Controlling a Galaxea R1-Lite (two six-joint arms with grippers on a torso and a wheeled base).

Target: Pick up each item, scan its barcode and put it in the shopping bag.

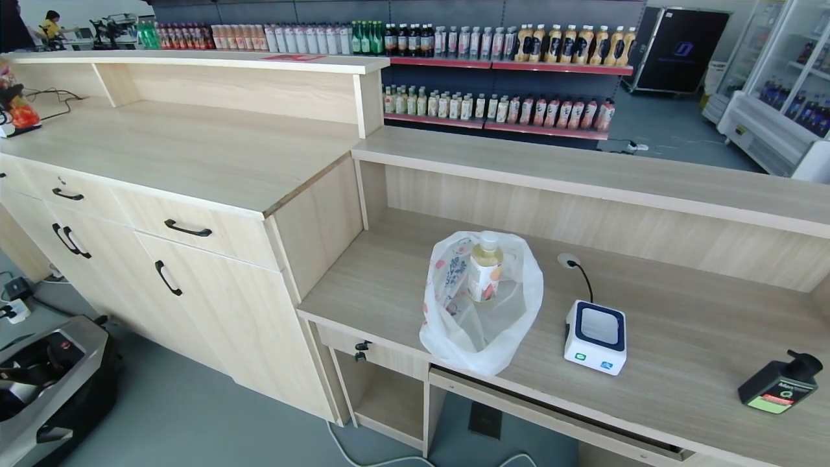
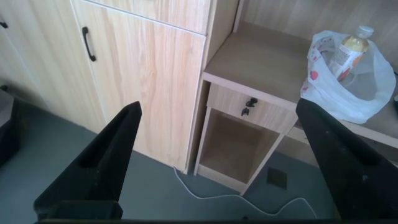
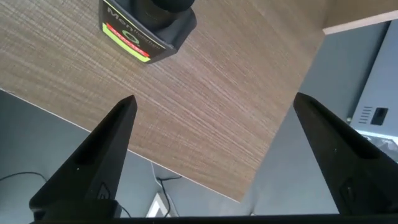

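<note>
Right gripper (image 3: 214, 98) over the front edge of the counter (image 3: 205, 106), jaws released and spread wide. Just ahead of those jaws, a black pump bottle (image 3: 146, 28) with a green-and-red label, print too small to read. Left gripper (image 2: 219, 106) above grey floor (image 2: 161, 193), facing a pale wood cabinet (image 2: 143, 74), jaws likewise slack and wide apart. Ahead and to the right of the left jaws, on the wood-grain counter, a white shopping bag (image 2: 348, 74), mouth open, a yellow drink bottle (image 2: 351, 46) upright inside. Just beside the bag, a white scanner (image 1: 595, 336), cabled. Far behind, shelves (image 1: 493, 65) of bottled drinks and a glass-door fridge (image 1: 791, 78).
</note>
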